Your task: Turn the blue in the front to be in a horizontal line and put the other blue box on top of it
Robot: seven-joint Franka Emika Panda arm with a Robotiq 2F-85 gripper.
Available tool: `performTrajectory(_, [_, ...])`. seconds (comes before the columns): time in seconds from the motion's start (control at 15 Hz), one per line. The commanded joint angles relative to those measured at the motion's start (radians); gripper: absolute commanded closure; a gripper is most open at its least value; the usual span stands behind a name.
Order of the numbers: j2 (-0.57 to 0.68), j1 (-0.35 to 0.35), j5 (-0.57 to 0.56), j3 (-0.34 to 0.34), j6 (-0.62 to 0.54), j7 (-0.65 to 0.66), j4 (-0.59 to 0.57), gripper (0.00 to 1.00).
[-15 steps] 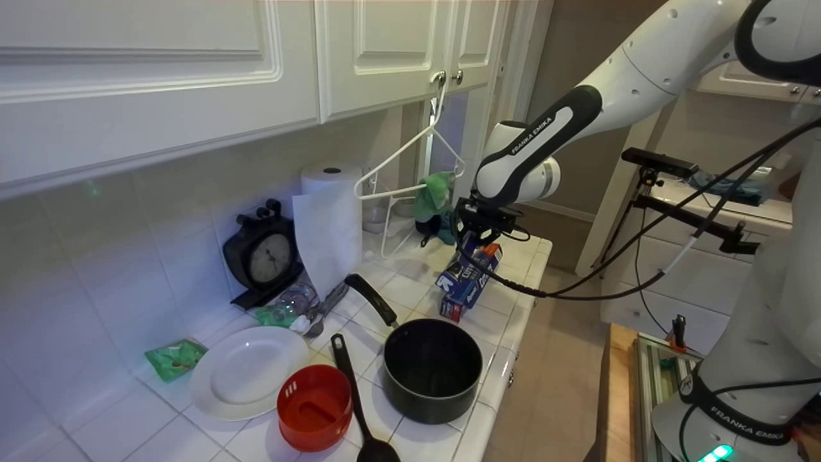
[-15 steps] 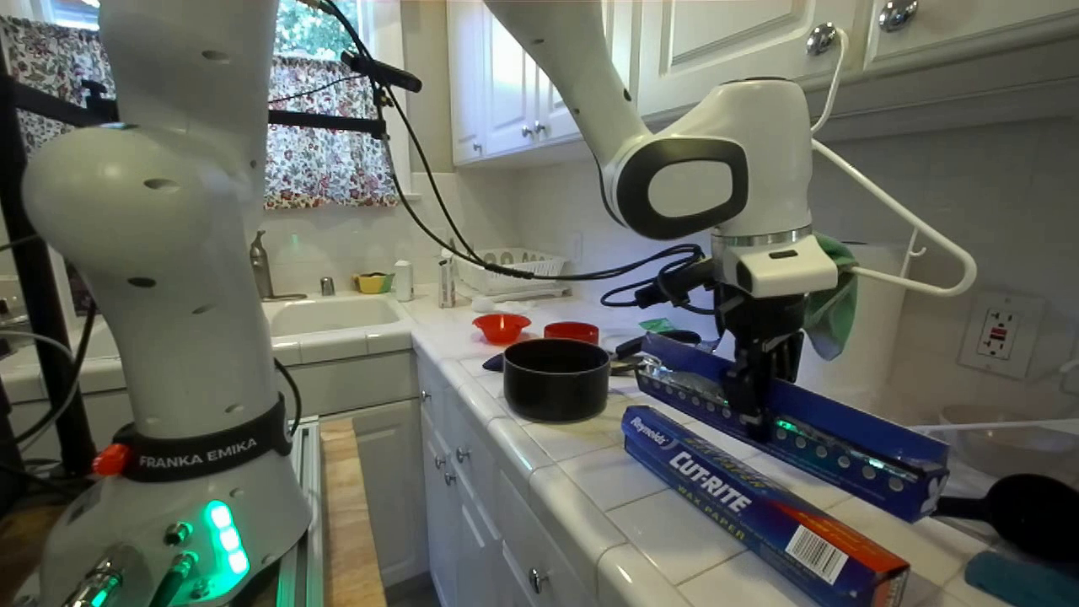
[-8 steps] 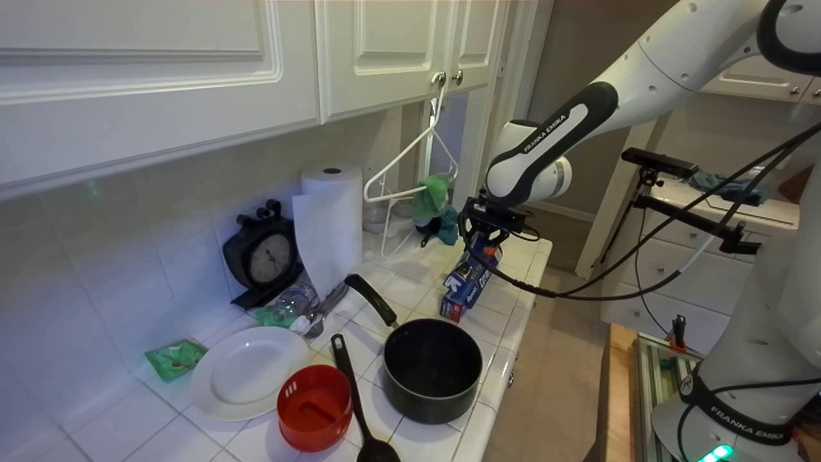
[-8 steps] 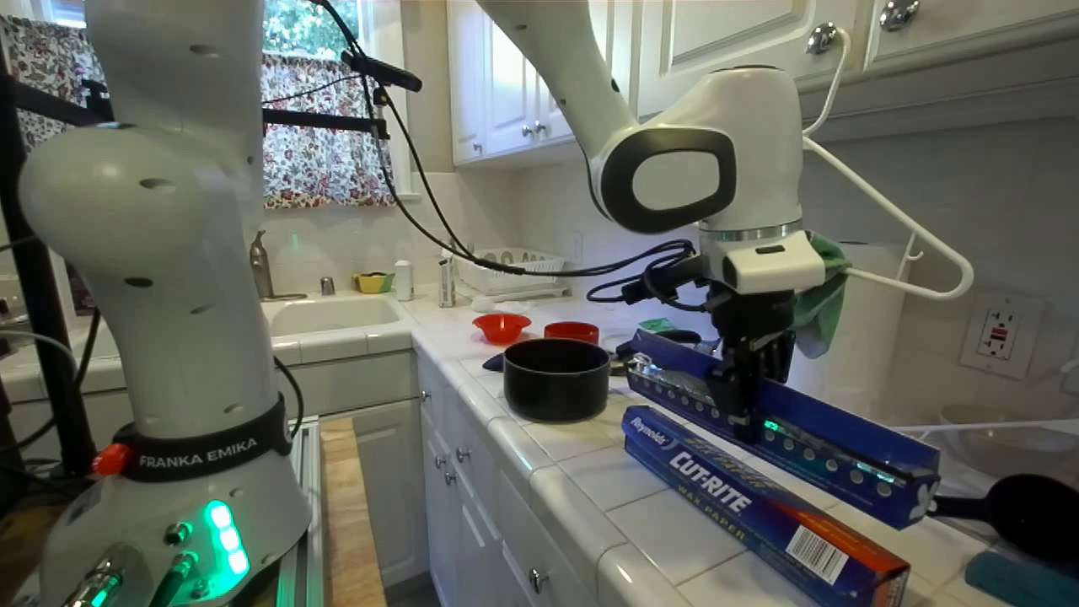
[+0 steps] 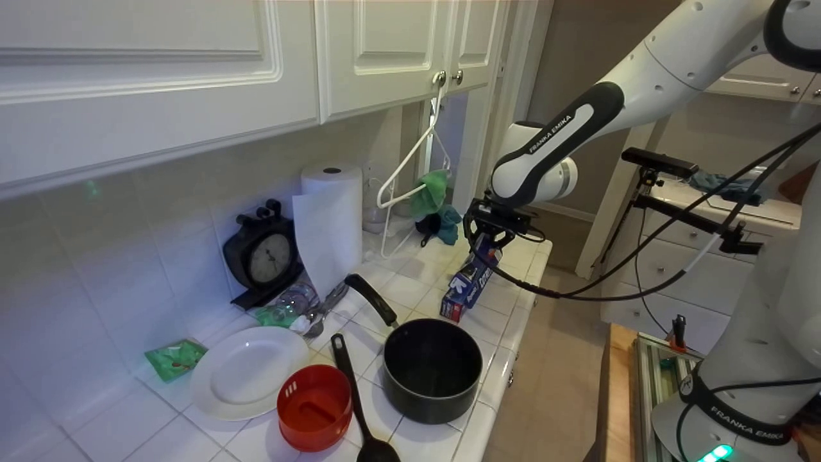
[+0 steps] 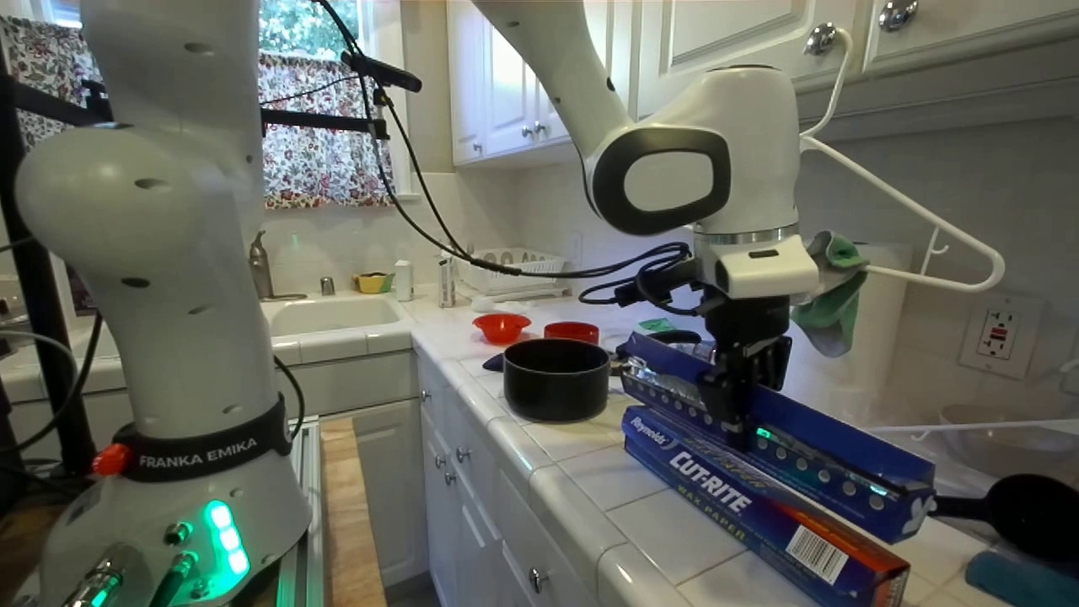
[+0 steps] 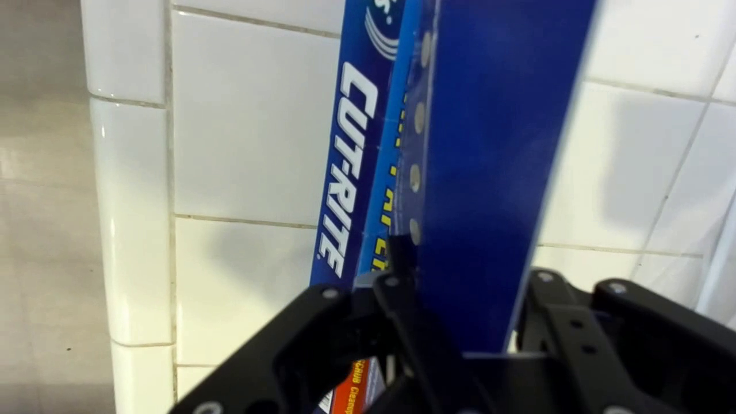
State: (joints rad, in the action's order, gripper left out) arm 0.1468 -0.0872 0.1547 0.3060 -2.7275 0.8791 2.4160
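Two boxes slant across the lower right in an exterior view: the wax paper box (image 6: 750, 510) on the tiled counter (image 6: 666, 539), and the darker blue box (image 6: 797, 443) carried by the gripper (image 6: 753, 405), a little to the upper right of it. The fingers (image 6: 729, 413) are clamped on the darker blue box near the middle of its length, one on each side. The wax paper box lies lengthwise along the counter, so the turning step looks done, though whether this is the "horizontal line" wanted is hard to judge.

In an exterior view both boxes show right of centre, higher in the frame than the pot (image 5: 433, 372). They overlap there and the cable (image 5: 542, 293) crosses in front, so I cannot tell whether they touch.

In the wrist view the darker blue box fills the upper middle, gripped from left and right. The wax paper box runs just to its left, partly covered by it and nearly parallel. Placing therefore looks under way but not finished: what seems left is a shift toward the left of this view, a lowering onto the wax paper box, then letting go and backing off.
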Motion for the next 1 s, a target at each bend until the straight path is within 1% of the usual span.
performTrajectory(0.0, [-0.033,-0.016,-0.037,-0.007,0.028,0.039,0.022,0.76])
performTrajectory(0.47, [-0.014,-0.020,-0.033,-0.011,0.049,0.046,0.010,0.75])
performTrajectory(0.93, [0.013,-0.016,-0.052,-0.005,0.041,0.088,-0.003,0.73])
